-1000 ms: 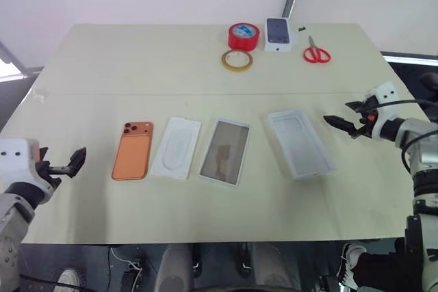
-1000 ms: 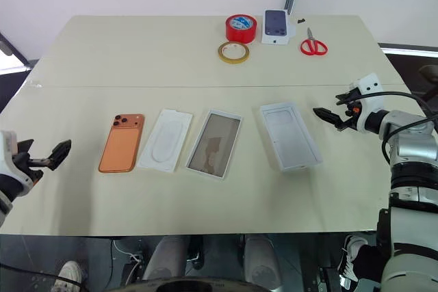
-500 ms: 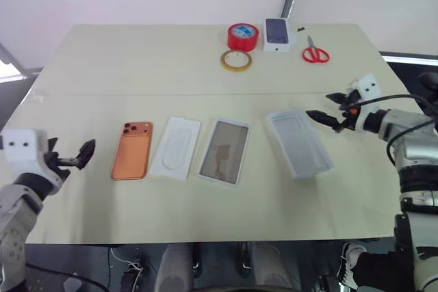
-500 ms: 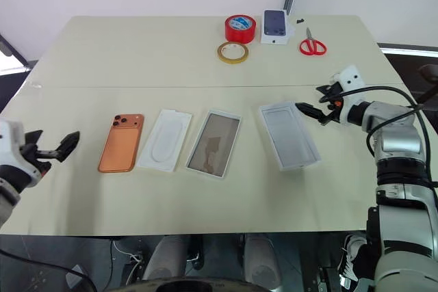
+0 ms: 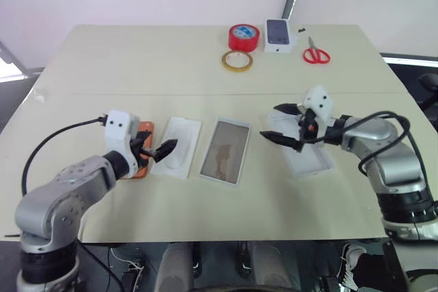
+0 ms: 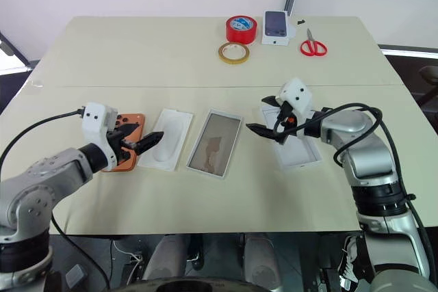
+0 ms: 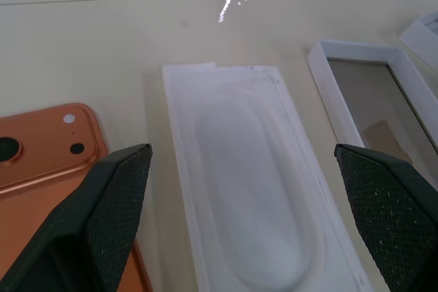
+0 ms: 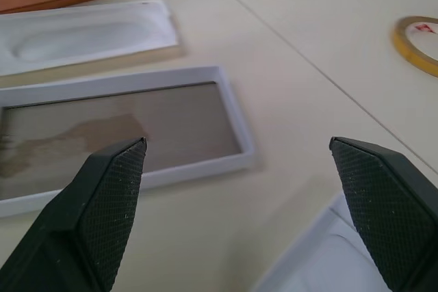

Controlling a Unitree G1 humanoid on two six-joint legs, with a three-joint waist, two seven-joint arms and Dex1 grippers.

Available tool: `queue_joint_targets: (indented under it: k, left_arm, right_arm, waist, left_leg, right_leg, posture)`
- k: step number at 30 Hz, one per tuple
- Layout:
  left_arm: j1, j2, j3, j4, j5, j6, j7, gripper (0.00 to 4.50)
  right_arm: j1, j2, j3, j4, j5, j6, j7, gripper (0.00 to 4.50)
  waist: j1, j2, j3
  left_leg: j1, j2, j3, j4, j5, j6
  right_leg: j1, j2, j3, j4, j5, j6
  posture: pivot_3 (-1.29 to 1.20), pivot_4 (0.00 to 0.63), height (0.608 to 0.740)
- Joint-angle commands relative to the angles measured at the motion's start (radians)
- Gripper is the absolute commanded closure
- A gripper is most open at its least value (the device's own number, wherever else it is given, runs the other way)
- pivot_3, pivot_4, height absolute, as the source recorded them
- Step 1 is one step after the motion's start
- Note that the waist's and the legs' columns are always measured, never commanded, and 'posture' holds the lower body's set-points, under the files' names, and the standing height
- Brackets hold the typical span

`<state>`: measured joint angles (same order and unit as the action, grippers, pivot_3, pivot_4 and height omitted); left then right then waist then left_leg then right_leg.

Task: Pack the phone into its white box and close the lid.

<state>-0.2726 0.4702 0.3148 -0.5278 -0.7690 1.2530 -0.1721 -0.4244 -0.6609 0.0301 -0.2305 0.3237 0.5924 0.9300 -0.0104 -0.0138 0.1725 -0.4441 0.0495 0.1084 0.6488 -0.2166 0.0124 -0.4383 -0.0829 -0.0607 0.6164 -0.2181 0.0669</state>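
We see the table with the lid, white box, insert and phone in a row near its front edge. Our right gripper hovers spread over the lid's far-left end. Our left gripper hangs spread, empty, over the phone's right edge and the insert.

red tape roll, yellow tape, scissors

Two tape rolls: one red roll, one thin yellow roll. One pair of red-handled scissors. One orange slab phone. Four white cardboard pieces: insert, tray, lid, small phone box beside the red roll.
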Motion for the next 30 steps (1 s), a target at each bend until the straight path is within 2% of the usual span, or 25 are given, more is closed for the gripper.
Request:
queue_joint_targets:
  k: [1, 8, 17, 20, 27, 30]
  left_arm:
    - [-0.042, -0.016, 0.053, 0.014, -0.032, 0.101, 0.046, 0.00]
    - [-0.131, -0.013, 0.004, 0.106, 0.016, 0.258, 0.077, 0.00]
    - [-0.241, -0.096, 0.021, 0.221, 0.031, 0.343, 0.038, 0.00]
    - [-0.254, -0.106, 0.020, 0.274, 0.057, 0.353, 0.029, 0.85]
    - [-0.252, -0.096, 0.022, 0.313, 0.098, 0.341, 0.003, 4.34]
    - [-0.258, -0.101, 0.058, 0.313, 0.098, 0.339, -0.010, 4.43]
  right_arm:
    - [0.018, 0.011, 0.008, -0.080, 0.024, 0.025, -0.024, 0.02]
    - [0.041, -0.022, 0.049, -0.118, 0.014, 0.010, 0.001, 0.02]
    - [0.048, -0.057, 0.100, -0.147, -0.007, -0.051, 0.046, 0.02]
    - [0.043, -0.062, 0.121, -0.166, -0.009, -0.054, 0.054, 0.00]
    - [0.013, -0.074, 0.209, -0.231, -0.027, 0.004, 0.065, 0.00]
    - [-0.030, -0.056, 0.282, -0.259, -0.020, 0.144, 0.045, 0.00]
  waist:
    - [-0.003, 0.000, 0.000]
    - [0.003, -0.001, 0.000]
    - [0.002, -0.002, 0.000]
    - [0.002, -0.002, 0.000]
    - [0.003, -0.002, 0.000]
    - [0.001, -0.002, 0.000]
  left_leg:
    - [0.000, 0.000, 0.000, 0.000, 0.000, 0.000]
    - [0.000, -0.001, -0.001, 0.001, 0.000, 0.000]
    - [0.001, -0.001, -0.001, 0.001, 0.000, 0.000]
    - [0.001, -0.001, -0.001, 0.001, 0.000, 0.000]
    - [0.001, -0.001, -0.001, 0.001, 0.000, 0.000]
    - [0.001, -0.001, -0.001, 0.001, 0.000, 0.000]
  right_leg:
    - [0.000, 0.001, 0.000, 0.000, 0.000, 0.000]
    - [0.000, 0.001, 0.000, 0.001, 0.000, 0.001]
    - [0.001, 0.001, 0.000, 0.001, 0.000, 0.001]
    - [0.001, 0.001, 0.000, 0.001, 0.000, 0.001]
    - [0.001, 0.000, 0.000, 0.001, 0.000, 0.001]
    - [0.001, 0.000, 0.000, 0.001, 0.000, 0.001]
  posture:
    - [0.00, 0.150, 0.740]
    - [0.00, 0.150, 0.740]
    - [0.00, 0.150, 0.740]
    - [0.00, 0.150, 0.740]
    - [0.00, 0.150, 0.740]
    - [0.00, 0.150, 0.740]
